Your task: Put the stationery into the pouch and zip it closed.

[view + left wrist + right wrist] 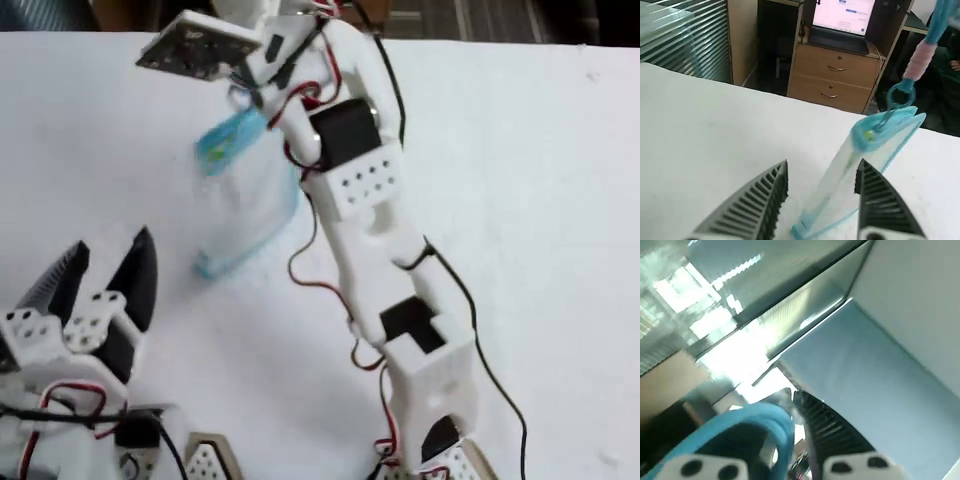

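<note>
Pouch (245,200) tilted up on end, right gripper (795,400) outstretched, clamped on blue strap (755,422), left gripper (105,265) low, spread open beside it.

We are in an office. Beyond the white table (700,135) we see a wooden drawer unit (837,75) with an open laptop (842,20) glowing on top. To one side of it stands a glass partition (680,35) with horizontal stripes.

The pouch (250,205) rests on the table (520,150), right of the left end effector (112,240).
</note>
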